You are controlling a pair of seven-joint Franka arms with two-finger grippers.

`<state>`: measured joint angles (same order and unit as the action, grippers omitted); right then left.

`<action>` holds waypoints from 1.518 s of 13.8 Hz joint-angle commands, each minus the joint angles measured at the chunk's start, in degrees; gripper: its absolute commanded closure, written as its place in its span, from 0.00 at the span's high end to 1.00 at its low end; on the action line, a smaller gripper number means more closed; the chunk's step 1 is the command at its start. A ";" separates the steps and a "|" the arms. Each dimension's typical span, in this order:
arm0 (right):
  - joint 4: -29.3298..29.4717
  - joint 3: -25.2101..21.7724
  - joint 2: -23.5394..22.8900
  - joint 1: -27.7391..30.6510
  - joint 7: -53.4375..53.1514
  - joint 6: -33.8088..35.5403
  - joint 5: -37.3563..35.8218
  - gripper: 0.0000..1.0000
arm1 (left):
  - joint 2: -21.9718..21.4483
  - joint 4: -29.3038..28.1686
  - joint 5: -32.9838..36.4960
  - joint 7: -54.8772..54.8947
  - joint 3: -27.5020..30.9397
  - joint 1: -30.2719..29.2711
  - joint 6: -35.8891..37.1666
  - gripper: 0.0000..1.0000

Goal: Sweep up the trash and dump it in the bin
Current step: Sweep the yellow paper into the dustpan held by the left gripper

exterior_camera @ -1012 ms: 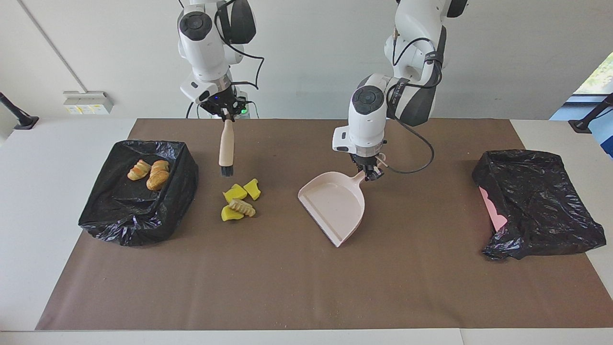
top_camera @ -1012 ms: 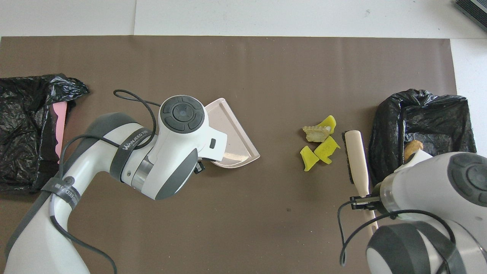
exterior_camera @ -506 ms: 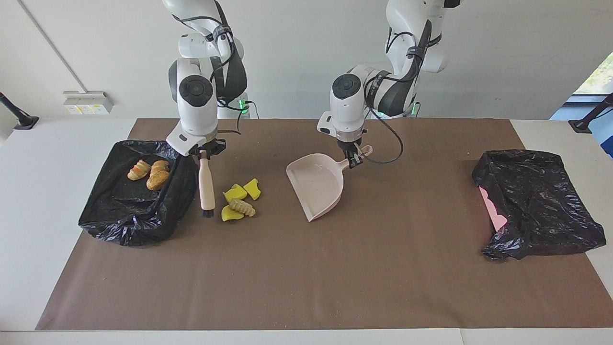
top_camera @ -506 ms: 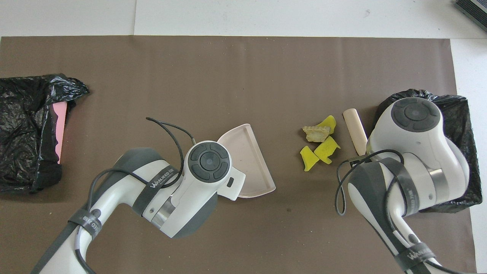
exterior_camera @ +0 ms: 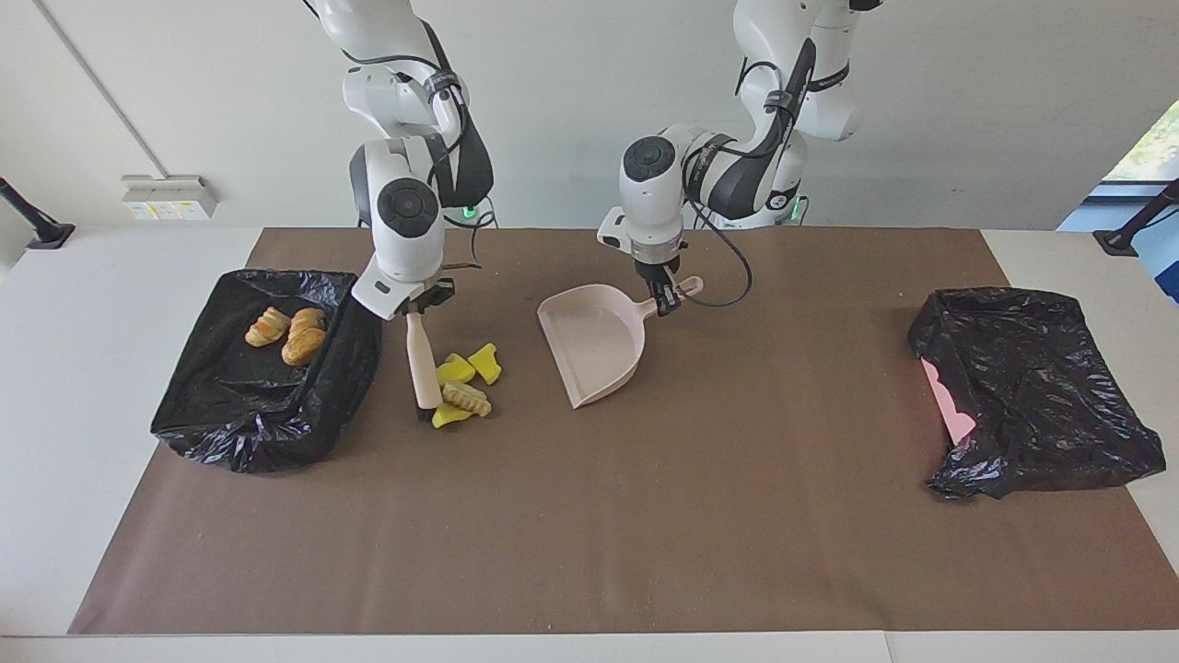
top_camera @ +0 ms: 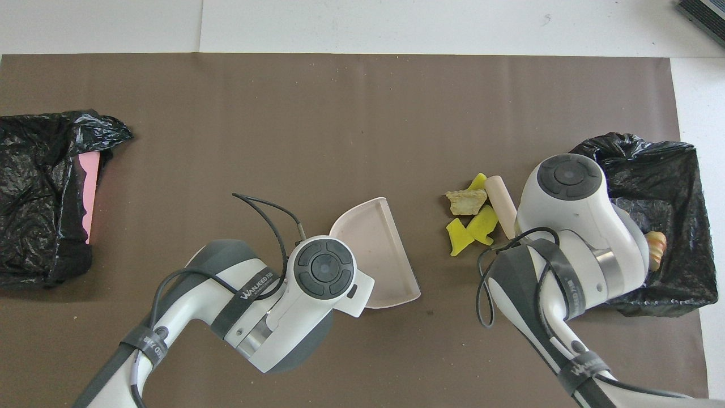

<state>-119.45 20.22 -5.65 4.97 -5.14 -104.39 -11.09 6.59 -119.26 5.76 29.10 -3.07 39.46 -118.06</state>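
Presently, the right pincer [exterior_camera: 419, 307] is clamped on the upper end of a brush [exterior_camera: 424, 368] with a pale wooden handle, which hangs tilted with its dark bristles down at the brown mat [exterior_camera: 589, 534] covering the bench [exterior_camera: 74, 387]. The brush stands between the bin [exterior_camera: 262, 419], lined with a black bag at the right arm's end of the bench, and a cluster of loose trash, and its handle lies just beside that cluster. The cluster consists of yellow spongy chunks [exterior_camera: 485, 362] and a ridged beige piece [exterior_camera: 466, 398], all resting on the mat. Whether the bristles touch the nearest yellow chunk cannot be determined. Three golden-brown bread-like lumps [exterior_camera: 287, 332] already lie inside the bin. In the overhead view the right arm covers most of the brush, so only the handle [top_camera: 500, 202] shows next to the yellow chunks [top_camera: 481, 224] and the beige piece [top_camera: 465, 201]. The left pincer [exterior_camera: 665, 302] is closed on the handle of the pink dustpan [exterior_camera: 594, 341], which lies near the middle of the mat with its open mouth turned toward the trash cluster but well apart from it. A second black bag [exterior_camera: 1032, 391] with a pink item [exterior_camera: 949, 401] showing at its edge sits at the left arm's end of the bench.
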 commanded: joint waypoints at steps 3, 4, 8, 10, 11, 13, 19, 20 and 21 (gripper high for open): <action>0.44 0.44 -2.61 -5.23 2.15 -0.91 12.21 0.00 | -1.84 -3.60 0.92 -3.34 0.87 0.97 -1.20 0.00; 0.44 0.61 -2.43 -6.10 2.15 -0.91 15.28 0.00 | -2.02 -4.13 0.92 -3.34 0.87 0.97 -1.20 0.00; 0.53 0.61 -2.08 -8.48 1.72 -1.17 29.25 0.00 | -2.02 -4.31 0.92 -3.26 0.78 0.62 -2.16 0.00; 1.14 0.61 -1.99 -8.92 1.02 -0.99 34.01 0.00 | -2.11 -5.54 0.92 -3.17 0.78 0.27 -4.44 0.00; 2.62 0.61 -1.73 -9.01 0.14 -0.21 34.29 0.00 | -2.37 -5.89 0.92 -2.91 0.78 0.27 -5.41 0.00; 4.83 0.26 0.28 -9.01 -4.15 2.77 32.55 0.00 | -2.28 -5.72 1.01 0.07 0.78 -0.78 -5.16 0.00; 4.58 -0.18 12.40 -5.85 -13.82 10.59 27.18 0.00 | -5.26 -5.10 0.92 6.66 0.96 -5.43 -4.11 0.00; 4.66 0.08 13.73 -6.28 -15.58 11.74 25.87 0.00 | -6.40 -5.01 0.84 8.50 0.79 -7.79 -3.84 0.00; 3.62 0.61 14.96 -6.72 -17.52 12.36 25.33 0.00 | -7.81 -4.58 0.57 11.74 0.87 -9.03 -2.53 0.00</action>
<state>-113.91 19.77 5.86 -1.45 -18.87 -93.03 15.93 3.26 -122.59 5.76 36.40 -1.93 33.37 -121.57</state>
